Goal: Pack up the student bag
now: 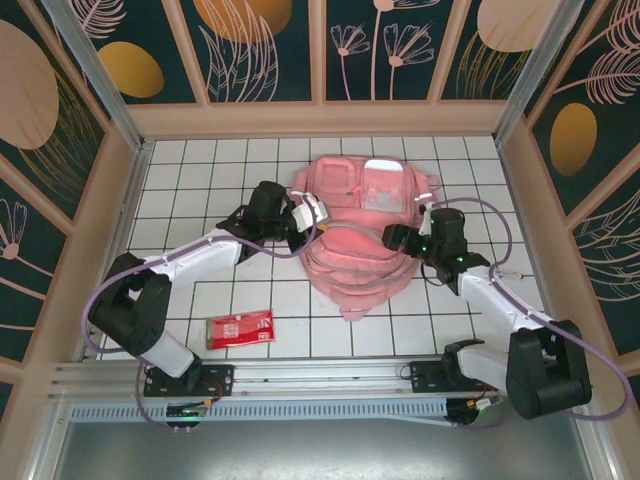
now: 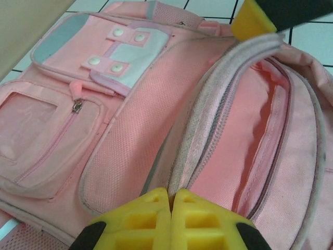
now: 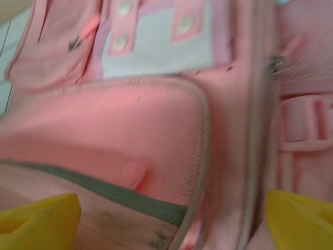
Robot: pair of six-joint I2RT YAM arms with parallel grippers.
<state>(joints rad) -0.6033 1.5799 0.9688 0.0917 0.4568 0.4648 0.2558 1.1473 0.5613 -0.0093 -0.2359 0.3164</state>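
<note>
The student bag (image 1: pixel 355 235) is a large pink backpack lying flat mid-table, front pockets facing up and its main opening gaping. My left gripper (image 1: pixel 312 222) sits at the bag's left side. In the left wrist view its yellow fingers (image 2: pixel 170 197) are shut on the grey zip edge (image 2: pixel 208 114) of the opening. My right gripper (image 1: pixel 397 238) is at the bag's right side. It stands open (image 3: pixel 171 221), its fingers (image 3: pixel 39 221) wide apart, with the bag's rim and a dark green strip (image 3: pixel 119 195) between them.
A red flat packet (image 1: pixel 240 328) lies on the white tiled table (image 1: pixel 200 180) near the front left. Wooden walls (image 1: pixel 320 118) close in the table at the back and both sides. A yellow finger (image 2: pixel 252 18) of the other arm shows beyond the bag's opening.
</note>
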